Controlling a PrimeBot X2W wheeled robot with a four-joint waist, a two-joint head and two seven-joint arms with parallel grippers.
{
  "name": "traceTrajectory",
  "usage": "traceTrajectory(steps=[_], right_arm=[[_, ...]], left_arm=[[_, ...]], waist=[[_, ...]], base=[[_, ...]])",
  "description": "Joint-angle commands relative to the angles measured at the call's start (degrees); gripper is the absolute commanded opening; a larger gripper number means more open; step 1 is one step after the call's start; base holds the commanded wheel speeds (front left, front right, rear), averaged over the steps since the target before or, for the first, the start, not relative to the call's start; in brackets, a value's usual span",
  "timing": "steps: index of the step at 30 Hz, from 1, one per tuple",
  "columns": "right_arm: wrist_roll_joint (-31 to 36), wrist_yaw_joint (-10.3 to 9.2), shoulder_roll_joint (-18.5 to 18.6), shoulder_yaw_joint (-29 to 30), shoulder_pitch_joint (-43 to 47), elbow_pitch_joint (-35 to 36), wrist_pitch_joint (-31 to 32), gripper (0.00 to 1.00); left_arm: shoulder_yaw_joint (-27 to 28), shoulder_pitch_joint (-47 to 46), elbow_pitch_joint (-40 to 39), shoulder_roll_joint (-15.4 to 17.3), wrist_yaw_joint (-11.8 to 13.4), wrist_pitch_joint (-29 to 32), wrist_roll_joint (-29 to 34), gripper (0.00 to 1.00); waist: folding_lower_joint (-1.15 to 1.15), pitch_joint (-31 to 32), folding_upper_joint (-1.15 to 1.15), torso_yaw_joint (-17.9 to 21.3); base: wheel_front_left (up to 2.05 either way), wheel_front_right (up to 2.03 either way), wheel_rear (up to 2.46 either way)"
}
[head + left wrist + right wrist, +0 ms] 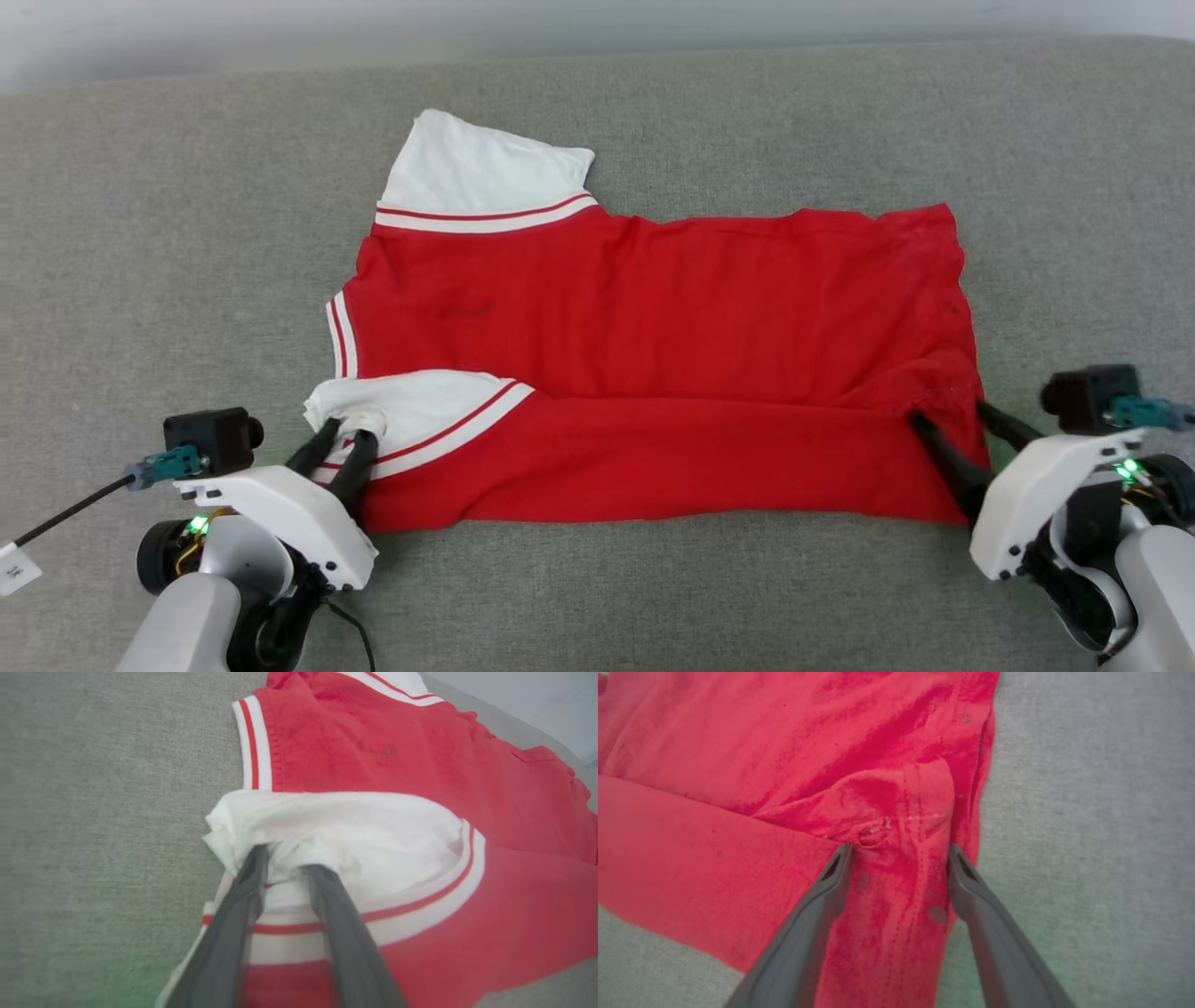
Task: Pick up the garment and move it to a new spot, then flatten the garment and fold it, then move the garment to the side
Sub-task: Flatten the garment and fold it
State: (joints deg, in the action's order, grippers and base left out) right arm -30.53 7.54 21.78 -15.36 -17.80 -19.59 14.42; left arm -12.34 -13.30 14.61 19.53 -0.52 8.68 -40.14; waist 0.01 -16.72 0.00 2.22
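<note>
Looking down from the head, you had the garment [653, 308] lying spread out in the middle of the grey bench [187, 233], stretched from side to side, with its near side folded up over itself as a long red flap [700, 457]. Your two arms were at the two ends of that flap, and I think that was so the long edge would land straight and not sag in the middle. Your left pincer [347, 432] was at the near sleeve [420, 401], the white one with the thin red stripe. Its two fingers stood a little way apart, with the white cloth bunched up around the tips. With a gap like that it did not look to be squeezing the thin cloth. Your right pincer [948, 413] was at the red corner [901, 807] at the other end. Its fingers were spread wide, one on each side of the corner, and the cloth lay loose between them, so it held nothing. The far sleeve [476, 173] stuck out flat at the back, not folded in yet. My guess is that the first fold was down and more folds were to come, and the bunched white sleeve would need a small smoothing so it would not make a lump.
</note>
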Motion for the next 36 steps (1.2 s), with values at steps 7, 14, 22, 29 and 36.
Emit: traceTrajectory(steps=[7,14,22,29,36], right_arm=[[0.2,-0.08,-0.8,3.5,4.3,3.3,-13.3,1.0],[3.9,-0.08,-2.7,7.4,8.8,7.7,-19.4,1.0],[7.8,-0.08,-6.5,12.5,14.2,14.1,-18.2,1.0],[9.9,-0.08,-8.6,13.8,15.2,19.4,-16.3,1.0],[9.8,-0.08,-9.6,14.1,13.2,21.2,-15.9,1.0]], left_arm=[[1.0,-0.1,0.4,2.5,-1.2,0.5,-0.7,1.0],[1.1,0.7,-0.7,7.1,-2.0,6.0,-1.6,1.0],[-1.0,0.8,-4.4,14.7,-4.2,21.7,-5.4,1.0],[-1.0,1.4,-6.0,18.0,-2.0,35.2,-11.5,1.0],[-0.8,1.1,-3.0,15.6,0.0,37.6,-14.7,1.0]], waist=[[-0.01,5.2,0.0,-0.7],[-0.01,10.4,0.0,0.1],[-0.01,12.8,0.0,1.3],[-0.01,9.5,0.0,3.5],[-0.01,4.4,0.0,5.4]], base=[[0.0,0.0,0.0],[0.0,0.0,0.0],[0.0,0.0,0.0],[0.0,0.0,0.0],[0.0,0.0,0.0]])
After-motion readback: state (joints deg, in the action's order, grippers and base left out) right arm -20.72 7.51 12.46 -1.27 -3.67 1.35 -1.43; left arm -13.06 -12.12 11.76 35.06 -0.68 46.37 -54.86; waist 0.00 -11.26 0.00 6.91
